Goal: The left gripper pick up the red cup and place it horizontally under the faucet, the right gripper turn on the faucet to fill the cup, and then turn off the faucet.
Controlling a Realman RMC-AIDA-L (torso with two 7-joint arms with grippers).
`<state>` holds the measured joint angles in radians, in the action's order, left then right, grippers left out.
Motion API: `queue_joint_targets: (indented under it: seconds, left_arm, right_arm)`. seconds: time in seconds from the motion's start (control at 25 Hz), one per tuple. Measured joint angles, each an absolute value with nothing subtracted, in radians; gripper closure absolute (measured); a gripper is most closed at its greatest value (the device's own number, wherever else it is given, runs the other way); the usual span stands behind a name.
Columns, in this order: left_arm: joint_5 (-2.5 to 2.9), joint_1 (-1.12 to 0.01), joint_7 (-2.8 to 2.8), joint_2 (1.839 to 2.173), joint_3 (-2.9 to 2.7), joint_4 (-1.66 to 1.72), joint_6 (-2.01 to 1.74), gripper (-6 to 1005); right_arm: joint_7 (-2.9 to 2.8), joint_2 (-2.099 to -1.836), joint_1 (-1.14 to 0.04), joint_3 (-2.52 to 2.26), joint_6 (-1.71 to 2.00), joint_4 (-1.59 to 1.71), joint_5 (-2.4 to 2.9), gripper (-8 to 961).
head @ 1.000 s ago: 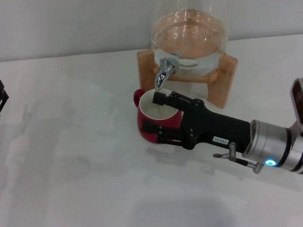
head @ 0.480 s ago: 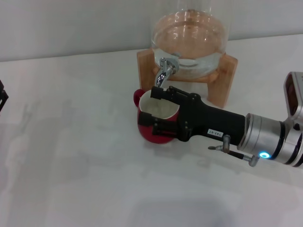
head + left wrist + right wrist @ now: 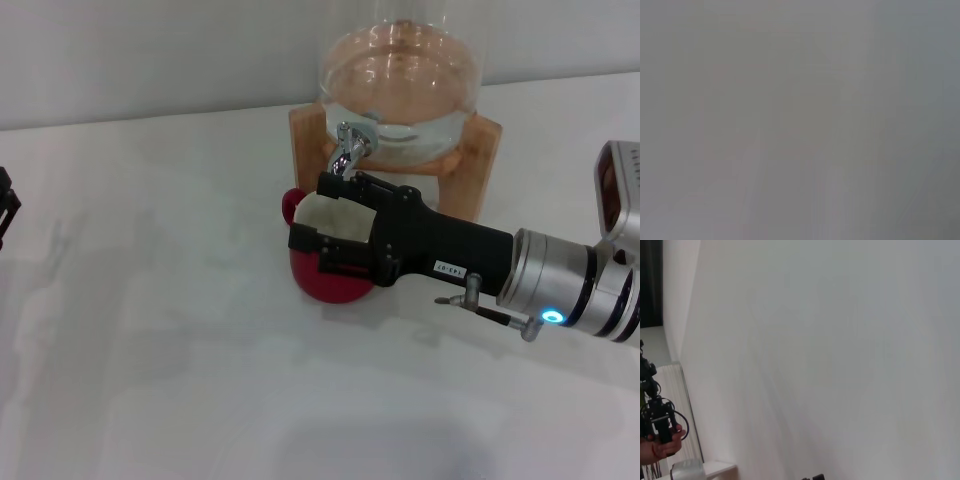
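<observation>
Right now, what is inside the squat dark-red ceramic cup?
The red cup shows a white interior patch; no water is discernible. The right gripper, open above it near the chrome faucet, covers the rest.

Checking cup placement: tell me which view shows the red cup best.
Head view: the red cup sits below the faucet, partly covered by the right gripper. Neither wrist view shows it.

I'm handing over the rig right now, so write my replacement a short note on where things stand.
Right gripper: open, over the cup, upper finger close to the faucet lever.
Left gripper: at the table's far left edge, away from the work.
Cup stands under the spout, in front of the jar.
Done: cup placed.
Left: whether water has run cannot be seen; work the faucet, then shut it.
</observation>
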<state>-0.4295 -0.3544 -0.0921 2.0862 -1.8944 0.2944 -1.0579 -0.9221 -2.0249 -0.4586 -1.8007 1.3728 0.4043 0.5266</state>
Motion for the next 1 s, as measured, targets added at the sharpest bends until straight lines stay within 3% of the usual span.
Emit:
queue_joint_targets:
  seconds: [1.0]
  left_arm:
    - [-0.426, -0.354, -0.092, 2.086, -1.894, 0.294, -1.059, 114]
  right_arm:
    - [-0.914, -2.022, -0.471, -1.799, 1.321, 0.416, 0.508, 85]
